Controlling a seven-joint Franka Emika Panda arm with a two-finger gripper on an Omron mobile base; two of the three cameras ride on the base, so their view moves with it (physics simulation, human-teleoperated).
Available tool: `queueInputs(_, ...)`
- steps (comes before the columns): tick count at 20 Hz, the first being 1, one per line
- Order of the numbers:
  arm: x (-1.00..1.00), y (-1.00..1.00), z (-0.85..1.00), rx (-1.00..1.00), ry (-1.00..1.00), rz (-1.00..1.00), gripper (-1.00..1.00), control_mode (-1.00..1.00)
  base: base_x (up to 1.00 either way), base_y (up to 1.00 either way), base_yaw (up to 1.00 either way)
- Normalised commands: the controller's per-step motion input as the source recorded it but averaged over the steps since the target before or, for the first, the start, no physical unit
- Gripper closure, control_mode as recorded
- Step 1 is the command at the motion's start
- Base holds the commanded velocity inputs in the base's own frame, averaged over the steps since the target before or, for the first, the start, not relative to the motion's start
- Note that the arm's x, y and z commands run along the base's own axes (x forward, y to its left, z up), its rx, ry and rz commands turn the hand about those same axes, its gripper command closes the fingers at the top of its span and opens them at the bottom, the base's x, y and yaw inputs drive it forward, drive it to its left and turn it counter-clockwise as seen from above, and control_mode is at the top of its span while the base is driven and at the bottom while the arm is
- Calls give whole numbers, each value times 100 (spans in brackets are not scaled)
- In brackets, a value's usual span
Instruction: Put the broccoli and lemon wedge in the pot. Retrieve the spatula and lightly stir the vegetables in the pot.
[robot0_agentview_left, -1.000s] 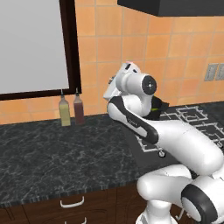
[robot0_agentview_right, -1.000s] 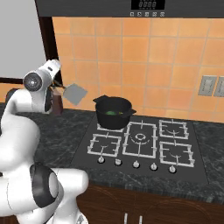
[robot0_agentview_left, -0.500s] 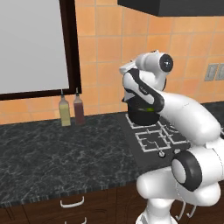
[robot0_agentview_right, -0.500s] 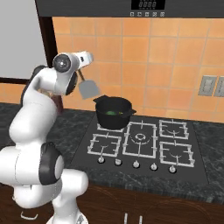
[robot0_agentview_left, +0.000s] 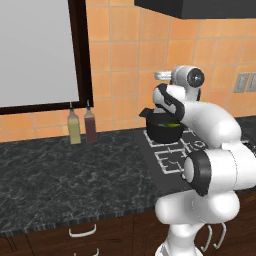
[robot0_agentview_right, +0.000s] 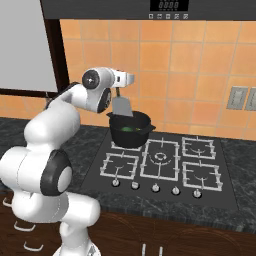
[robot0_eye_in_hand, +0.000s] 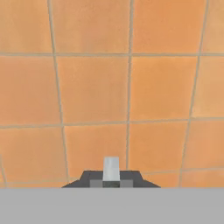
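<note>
Right base view: hand has swung the spatula over the pot.

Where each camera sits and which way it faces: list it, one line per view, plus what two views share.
Left base view: behind the arm on its left, facing the counter, two bottles and tiled wall; the arm fills the right, partly hiding the pot.
Right base view: behind on its right, facing the stove; arm at left, the claw shut on the spatula, blade over the pot.
Hand view: on the hand, facing the orange tiles.
Shared: both base views show the pot and stove.
</note>
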Motion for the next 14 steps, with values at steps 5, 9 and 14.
queueInputs(5, 3, -46, -17, 27, -1, -29, 100, -100, 0, 0, 0)
queueInputs(9, 23, -16, -12, 32, 0, -18, 100, -100, 0, 0, 0)
queueInputs(14, 7, -41, -25, 17, -1, -16, 100, -100, 0, 0, 0)
